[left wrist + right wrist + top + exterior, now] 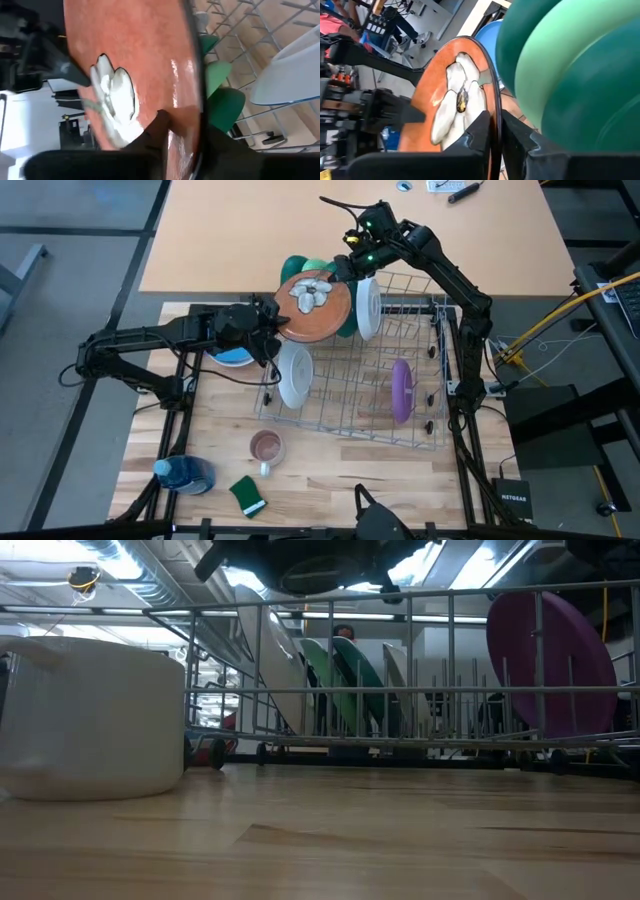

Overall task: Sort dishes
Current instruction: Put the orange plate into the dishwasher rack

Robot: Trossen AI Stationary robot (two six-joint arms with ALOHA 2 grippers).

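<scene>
Both grippers, left (182, 137) and right (495, 132), were clamped on the orange flowered plate's (312, 305) rim above the wire rack (430, 395); the high and wrist views revealed these grips, while the low view showed racked plates alone.

Behind the left gripper (268, 330), the round blue plate (233, 357) is mostly hidden; the round orange flower-painted plate (135, 75) is wholly in frame in the high view.

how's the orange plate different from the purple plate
The orange plate has a white flower painted on it; the purple plate is plain. The orange one is held above the rack between both grippers, left and right; the purple one stands on edge in the rack. The orange one looks larger. Both are round.
</scene>
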